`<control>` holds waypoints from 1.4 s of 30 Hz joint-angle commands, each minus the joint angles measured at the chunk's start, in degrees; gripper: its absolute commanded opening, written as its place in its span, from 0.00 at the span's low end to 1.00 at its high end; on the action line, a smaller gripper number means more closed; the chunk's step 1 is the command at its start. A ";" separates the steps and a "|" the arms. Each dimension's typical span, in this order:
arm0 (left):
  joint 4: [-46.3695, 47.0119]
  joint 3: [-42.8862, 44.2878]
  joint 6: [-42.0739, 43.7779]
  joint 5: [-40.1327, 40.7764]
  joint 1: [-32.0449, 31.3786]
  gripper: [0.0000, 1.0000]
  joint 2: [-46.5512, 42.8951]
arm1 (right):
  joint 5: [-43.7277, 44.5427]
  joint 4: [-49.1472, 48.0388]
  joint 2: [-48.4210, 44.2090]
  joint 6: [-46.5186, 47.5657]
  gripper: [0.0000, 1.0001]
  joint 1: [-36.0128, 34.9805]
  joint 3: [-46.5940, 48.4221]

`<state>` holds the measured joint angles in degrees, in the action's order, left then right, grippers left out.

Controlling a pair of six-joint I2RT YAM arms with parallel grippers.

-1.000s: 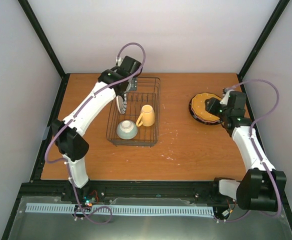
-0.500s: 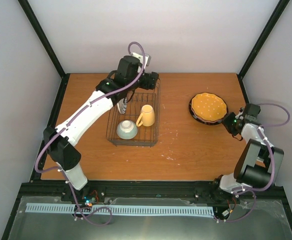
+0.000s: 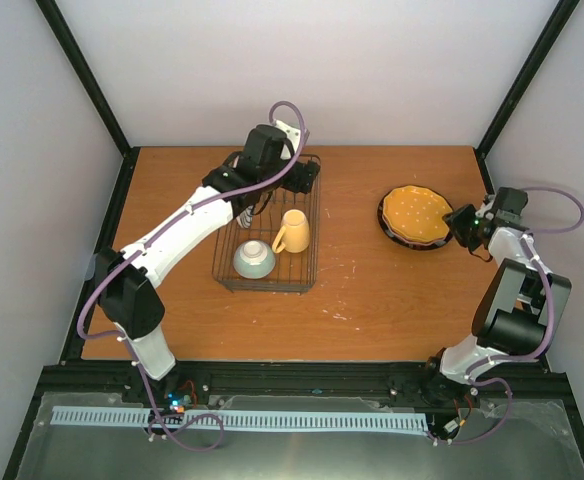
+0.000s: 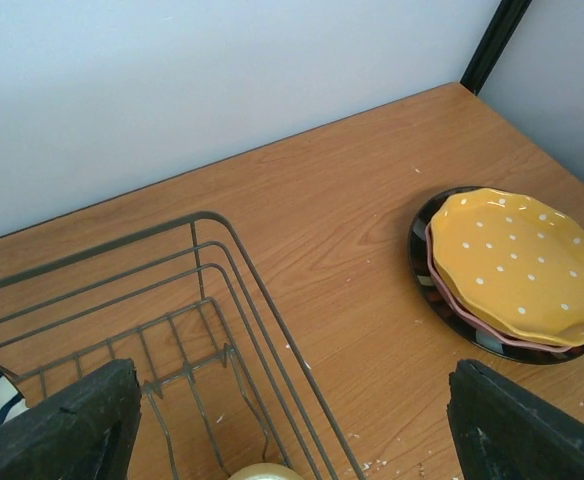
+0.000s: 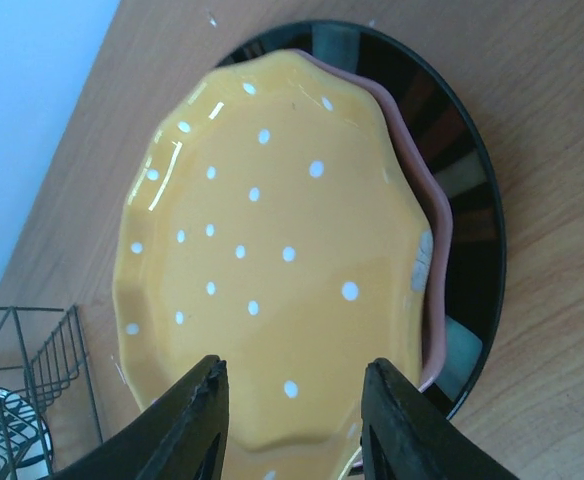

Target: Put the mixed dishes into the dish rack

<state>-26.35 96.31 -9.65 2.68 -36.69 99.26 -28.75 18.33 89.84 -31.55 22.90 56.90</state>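
right claw (image 5: 292, 420) hovering, jaws apart, gripping nothing | yellow plate (image 5: 272, 250) lying flat just ahead of its tips — topping a pink plate (image 5: 437, 260) and dark plate (image 5: 477, 180) | left claw (image 4: 292, 400) hanging wide apart, empty, over the rack (image 4: 272, 340) — farther off | rack standing well left across the table (image 3: 372, 290)

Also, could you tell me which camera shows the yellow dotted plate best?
Right wrist: the yellow dotted plate fills the frame, scallops and dots clear. Left wrist shows it smaller, angled; top external, tiny.
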 commanded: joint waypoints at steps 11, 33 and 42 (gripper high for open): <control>2.99 -2.27 2.09 1.96 -0.40 0.84 -1.93 | 1.17 3.65 3.15 1.74 0.38 -0.63 1.06; 3.43 -4.55 2.53 5.08 -0.40 0.84 -3.63 | 3.52 1.71 10.78 0.76 0.15 -7.06 4.38; 3.96 -3.96 2.18 3.71 -0.36 0.83 -2.62 | 3.18 1.05 7.98 1.23 0.03 -7.16 2.98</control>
<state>-24.14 91.77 -8.36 7.16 -36.69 97.45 -24.08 18.63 100.12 -32.84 16.62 60.86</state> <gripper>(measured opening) 0.836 0.050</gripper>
